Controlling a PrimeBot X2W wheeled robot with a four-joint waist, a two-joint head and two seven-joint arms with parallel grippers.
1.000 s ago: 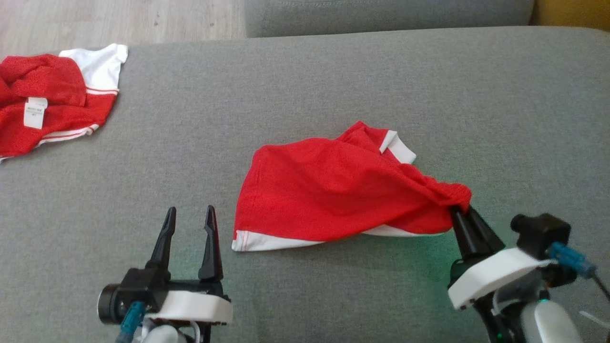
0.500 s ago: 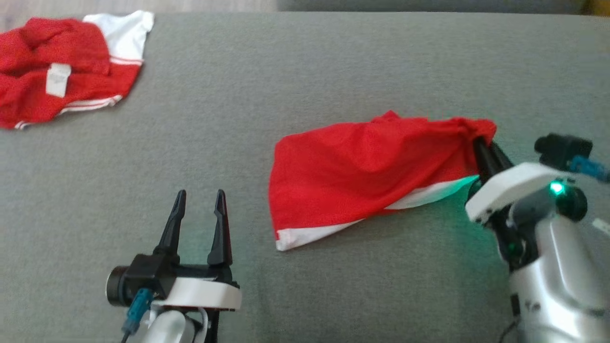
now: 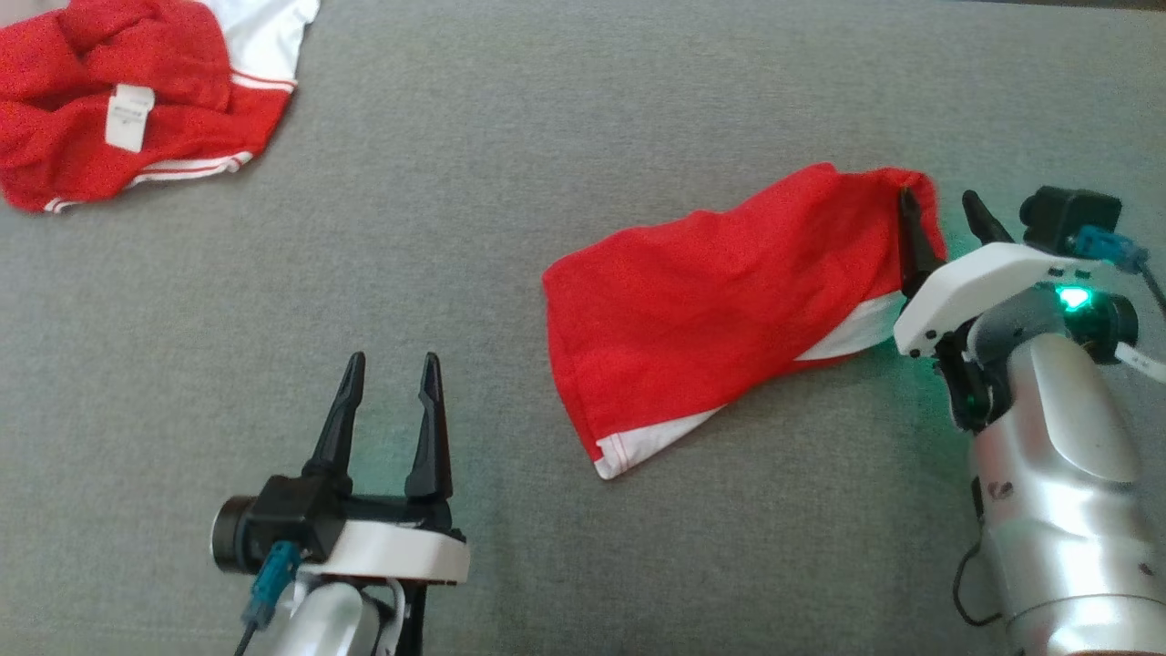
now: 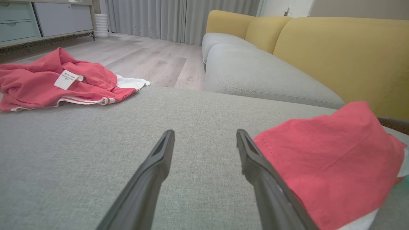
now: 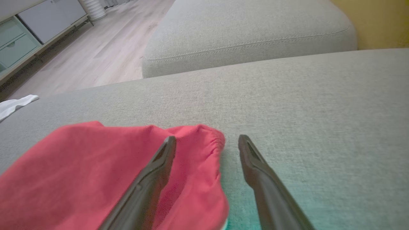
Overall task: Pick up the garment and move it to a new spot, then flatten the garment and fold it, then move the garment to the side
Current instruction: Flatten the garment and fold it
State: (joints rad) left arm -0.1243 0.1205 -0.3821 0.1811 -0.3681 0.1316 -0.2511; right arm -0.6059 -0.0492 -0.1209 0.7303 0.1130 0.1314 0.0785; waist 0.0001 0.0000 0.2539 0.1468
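Head view is showing the right gripper (image 3: 936, 194) standing with its jaws wide apart at the far right corner of the red garment (image 3: 729, 292), gripping nothing. One finger is lying over the bunched cloth edge, the other over the bare grey cushion (image 3: 547, 137). The garment is lying loosely folded on the cushion, its white hem showing along the near edge. The left gripper (image 3: 393, 360) is hovering wide and empty near the garment's near-left corner. A second red-and-white garment (image 3: 118, 118) is lying crumpled at the far left, well apart.
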